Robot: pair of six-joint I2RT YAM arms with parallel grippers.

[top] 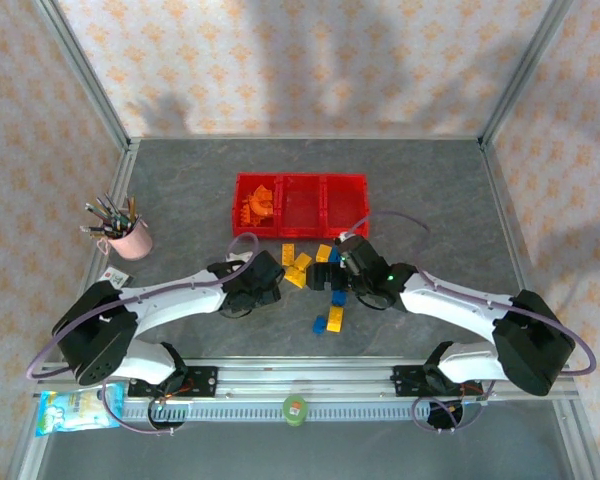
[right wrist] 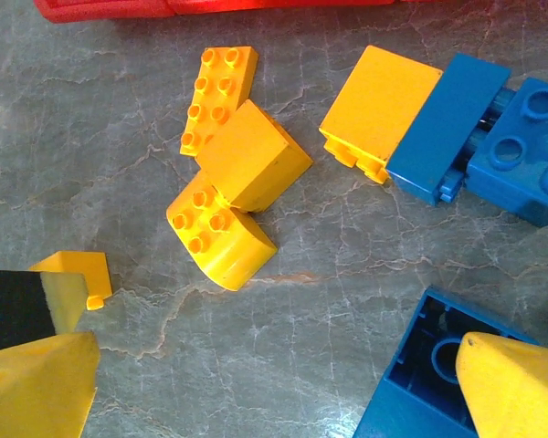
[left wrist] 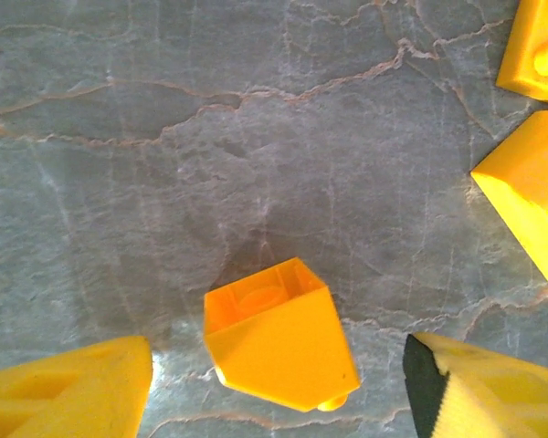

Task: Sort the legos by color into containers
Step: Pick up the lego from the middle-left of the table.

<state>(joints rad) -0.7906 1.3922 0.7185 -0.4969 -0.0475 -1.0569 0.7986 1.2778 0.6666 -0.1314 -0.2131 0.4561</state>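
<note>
Left wrist: I log one yellow lego point(left wrist: 279, 351), tipped hollow-side up, between spread left gripper point(left wrist: 274, 383); right gripper point(right wrist: 274, 383) open; three containers point(top: 320, 178) in the top view.

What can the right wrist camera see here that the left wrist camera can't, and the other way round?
Right wrist view: blue bricks, a cluster of yellow bricks, and the edge of the red bins along the top. Left wrist view: one yellow brick close up, tipped over, lying between that arm's open jaws with a gap on each side. Shared: the grey marbled table, yellow bricks, and yellow fingers spread apart in the bottom corners.
</note>
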